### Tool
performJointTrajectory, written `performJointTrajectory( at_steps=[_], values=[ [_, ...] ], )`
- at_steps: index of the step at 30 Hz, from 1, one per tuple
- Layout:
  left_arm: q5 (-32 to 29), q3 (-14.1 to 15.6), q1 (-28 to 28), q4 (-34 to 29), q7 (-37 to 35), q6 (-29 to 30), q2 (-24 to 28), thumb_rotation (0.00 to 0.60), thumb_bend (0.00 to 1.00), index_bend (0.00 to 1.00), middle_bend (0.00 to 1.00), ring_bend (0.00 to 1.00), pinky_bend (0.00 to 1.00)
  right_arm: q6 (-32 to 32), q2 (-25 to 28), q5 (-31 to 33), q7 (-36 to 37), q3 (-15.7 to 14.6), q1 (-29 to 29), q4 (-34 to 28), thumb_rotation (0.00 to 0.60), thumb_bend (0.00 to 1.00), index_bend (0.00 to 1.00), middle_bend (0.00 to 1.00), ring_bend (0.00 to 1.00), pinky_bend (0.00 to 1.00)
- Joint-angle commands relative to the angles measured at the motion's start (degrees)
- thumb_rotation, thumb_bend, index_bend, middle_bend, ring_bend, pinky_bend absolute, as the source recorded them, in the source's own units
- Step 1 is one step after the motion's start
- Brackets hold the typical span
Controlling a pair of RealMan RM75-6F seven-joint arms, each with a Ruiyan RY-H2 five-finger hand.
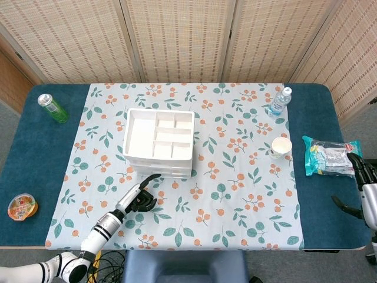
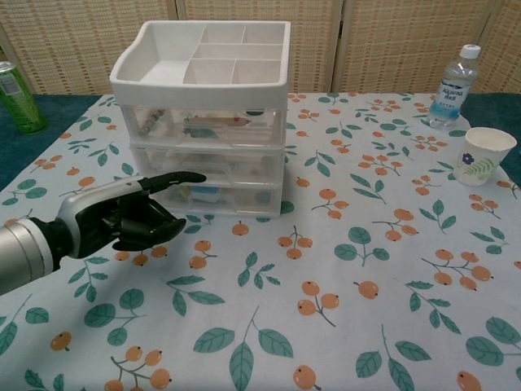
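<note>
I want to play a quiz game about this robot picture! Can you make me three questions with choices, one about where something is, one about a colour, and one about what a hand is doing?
1. Where is the paper cup?
A. On the flowered cloth, near the water bottle
B. Inside the drawer box
C. Beside the green can

2. What colour is the can at the far left?
A. Red
B. Green
C. Yellow

3. What is the left hand doing?
A. Holding the cup
B. Lying flat on the snack bag
C. Stretching one finger toward the drawer box, holding nothing

Answers:
1 A, the cup stands on the cloth just in front of the bottle.
2 B, the can is plainly green.
3 C, one finger points at the lowest drawers while the other fingers curl in.
</note>
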Motion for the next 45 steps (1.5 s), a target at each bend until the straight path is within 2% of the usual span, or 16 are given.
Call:
performJointTrajectory(
  at_steps=[1, 7, 8, 9, 10, 16, 34, 45],
  values=[
    [-0.44, -0.34, -0.22, 0.69, -0.55, -0.10, -0.80, 0.600, 0.49, 0.09, 0.91, 0.98, 1.00, 0.04, 0.03, 0.12, 0.03, -0.02, -0.12, 0.09, 0.600, 0.19, 0.00, 0.09, 0.19, 0.24],
    [-1.14, -0.88, -0.54, 2.01, -1.47, -0.32, -2.11, 0.600, 0.49, 0.09, 0.91, 0.98, 1.00, 0.65, 0.10, 0.53, 0.42, 0.26, -0.53, 0.39, 0.600, 0.19, 0.00, 0.09, 0.19, 0.24],
    [-1.17, -0.93, -0.58, 2.14, -1.59, -0.34, -2.21, 0.600, 0.49, 0.09, 0.91, 0.98, 1.00, 1.58, 0.23, -1.81, -2.95, 0.38, 0.10, -3.74, 0.600, 0.19, 0.00, 0.09, 0.19, 0.24],
    [-1.25, -1.02, -0.61, 2.28, -1.66, -0.31, -2.36, 0.600, 0.49, 0.09, 0.91, 0.98, 1.00, -0.15, 0.47, 1.81, -2.60, 1.22, 0.35, -1.73, 0.600, 0.19, 0.00, 0.09, 0.19, 0.24],
    [-1.37, -1.11, -0.62, 2.46, -1.56, -0.21, -2.57, 0.600, 0.49, 0.09, 0.91, 0.98, 1.00, -1.13, -0.06, 2.31, -1.09, 1.34, 0.76, -0.03, 0.600, 0.19, 0.00, 0.09, 0.19, 0.24],
    [-1.69, -1.54, -0.82, 2.86, -2.21, -0.26, -3.34, 0.600, 0.49, 0.09, 0.91, 0.98, 1.00, 0.52, 0.12, 1.35, -0.04, 0.82, -0.37, 0.13, 0.600, 0.19, 0.00, 0.09, 0.19, 0.24],
    [-1.76, -2.39, -2.48, 4.35, -4.09, -1.91, -4.83, 0.600, 0.49, 0.10, 0.91, 0.98, 1.00, -1.07, 0.16, 1.77, 0.97, 0.09, -0.61, 0.91, 0.600, 0.19, 0.00, 0.09, 0.20, 0.24],
    [-1.88, -2.84, -3.04, 4.60, -4.68, -2.08, -5.30, 0.600, 0.49, 0.17, 0.90, 0.98, 1.00, -3.75, -0.22, 1.28, 1.95, -1.02, 0.10, 1.57, 0.600, 0.19, 0.00, 0.09, 0.20, 0.24]
  ],
)
